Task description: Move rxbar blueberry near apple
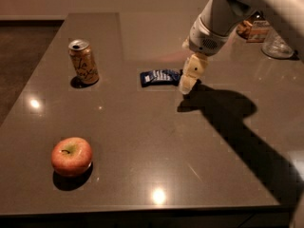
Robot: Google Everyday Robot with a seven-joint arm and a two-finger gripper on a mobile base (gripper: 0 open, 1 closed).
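Note:
The rxbar blueberry point(160, 77) is a flat dark blue wrapper with white print. It lies on the dark table near its middle back. The apple point(71, 156) is red-orange with a yellow-green patch at the stem. It sits at the front left, far from the bar. My gripper point(188, 82) hangs from the white arm at the upper right. It points down just right of the bar's right end, close to the table top. Nothing shows in it.
A gold drink can point(83, 61) stands upright at the back left, left of the bar. A clear glass jar point(277, 45) and a small package point(252, 30) stand at the back right. The table's front edge point(142, 208) runs along the bottom.

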